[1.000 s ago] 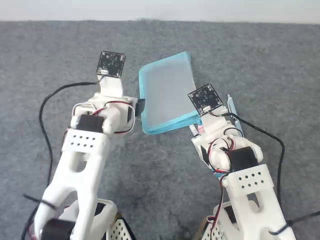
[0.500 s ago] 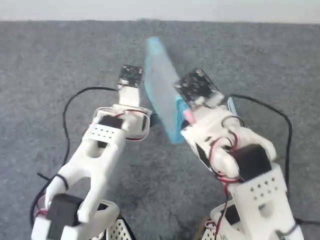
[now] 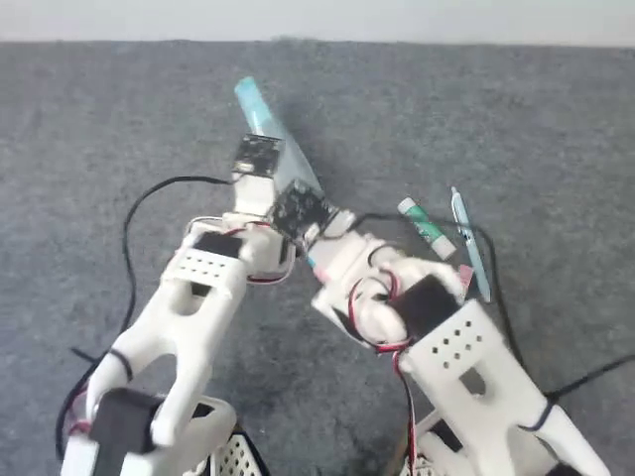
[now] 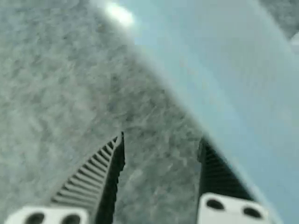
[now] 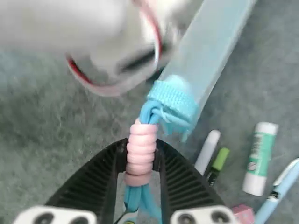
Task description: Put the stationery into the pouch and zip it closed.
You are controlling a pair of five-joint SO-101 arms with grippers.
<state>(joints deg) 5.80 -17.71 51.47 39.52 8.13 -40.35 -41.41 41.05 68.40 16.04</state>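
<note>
Pinching the pink zip pull (image 5: 140, 140) in my right gripper (image 5: 141, 149), I have the pouch (image 3: 270, 134) tilted toward 11 o'clock; my left gripper (image 4: 161, 140) gapes beside it, holding nothing. Unbraced, it could swing or slip free, with the glue stick (image 3: 427, 226) and pen (image 3: 468, 243) lying outside at 3 o'clock.

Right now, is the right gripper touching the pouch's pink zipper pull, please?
Touching. In the right wrist view the right gripper is shut on the pink zipper pull, a finger against each side.
</note>
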